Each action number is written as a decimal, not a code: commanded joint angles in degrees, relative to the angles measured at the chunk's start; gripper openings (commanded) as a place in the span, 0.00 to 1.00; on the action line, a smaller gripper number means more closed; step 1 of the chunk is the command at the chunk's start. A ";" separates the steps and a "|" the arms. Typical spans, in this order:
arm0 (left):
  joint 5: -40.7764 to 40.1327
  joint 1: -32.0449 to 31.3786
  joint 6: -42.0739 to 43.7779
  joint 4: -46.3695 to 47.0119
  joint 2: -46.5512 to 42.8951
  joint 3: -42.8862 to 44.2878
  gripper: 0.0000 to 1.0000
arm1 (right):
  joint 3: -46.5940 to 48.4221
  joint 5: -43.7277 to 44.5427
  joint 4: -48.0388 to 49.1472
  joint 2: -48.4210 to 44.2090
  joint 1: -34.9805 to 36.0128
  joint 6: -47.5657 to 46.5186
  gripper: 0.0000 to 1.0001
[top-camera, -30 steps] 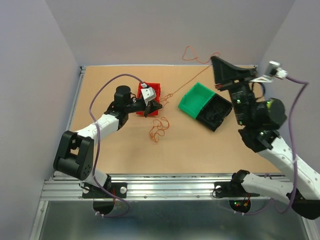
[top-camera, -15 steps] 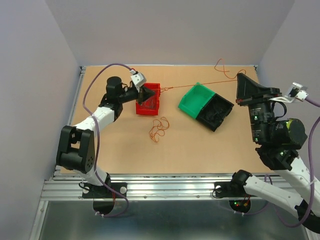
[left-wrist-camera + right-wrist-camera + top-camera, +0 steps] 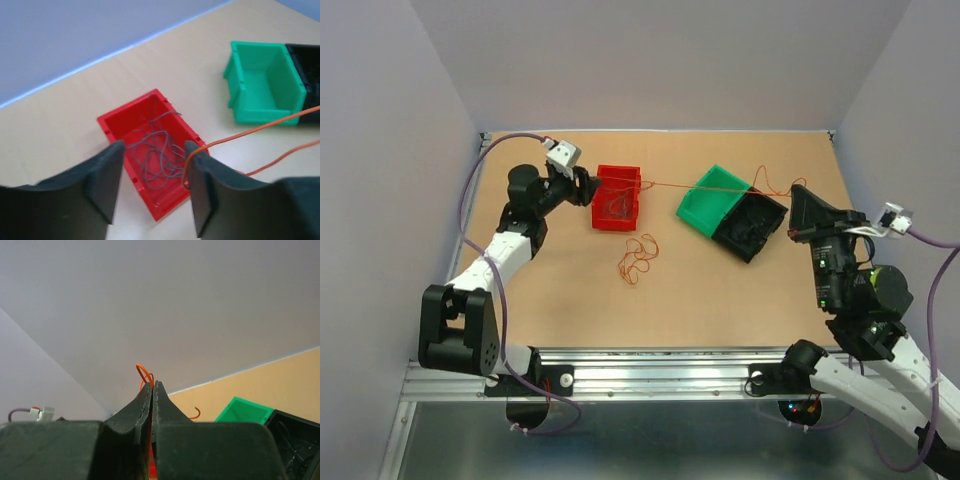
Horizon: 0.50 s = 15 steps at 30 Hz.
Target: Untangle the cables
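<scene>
Pale lilac walls close in a tan surface (image 3: 570, 290) with two arms mounted at its near edge.

Three bins stand on it toward the far side. One red bin (image 3: 616, 224) is left of centre. One green bin (image 3: 698, 208) is to its right, and one black bin (image 3: 772, 212) touches the green one on its right side. The green bin looks bare inside in the left wrist view. What lies in the black one is too dark to tell.

Three lots of cable can be counted:
- One orange cable (image 3: 670, 186) is stretched in a thin line from the left arm, over the red bin's far rim and past the green bin, to the right arm.
- One loose orange-red bundle (image 3: 637, 258) lies looped on the surface, near the red bin on its near side and touching no bin.
- One tangle of grey wires (image 3: 155, 150) sits inside the red bin.

The left gripper (image 3: 588, 187) is beside the red bin's left wall. Its two fingers (image 3: 105, 180) stand apart, released, and the orange cable (image 3: 250, 132) rests against the inner edge of one of them.

The right gripper (image 3: 794, 196) is raised beside the black bin. Its two fingers are clenched on the orange cable (image 3: 144, 371), and a small loop of it pokes out above the tips (image 3: 152, 385).
</scene>
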 commanded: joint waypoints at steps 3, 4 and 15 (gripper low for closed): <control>-24.73 0.40 2.22 3.19 -4.44 -0.52 0.68 | 1.43 3.71 0.08 -9.76 -0.50 0.37 0.00; -27.27 0.40 2.31 3.10 -4.09 -0.26 0.69 | 2.31 3.18 -0.81 -10.65 -0.41 0.90 0.01; -29.28 0.32 3.80 6.26 -6.54 -2.62 0.65 | 1.88 3.27 -5.48 -15.59 -0.50 1.52 0.01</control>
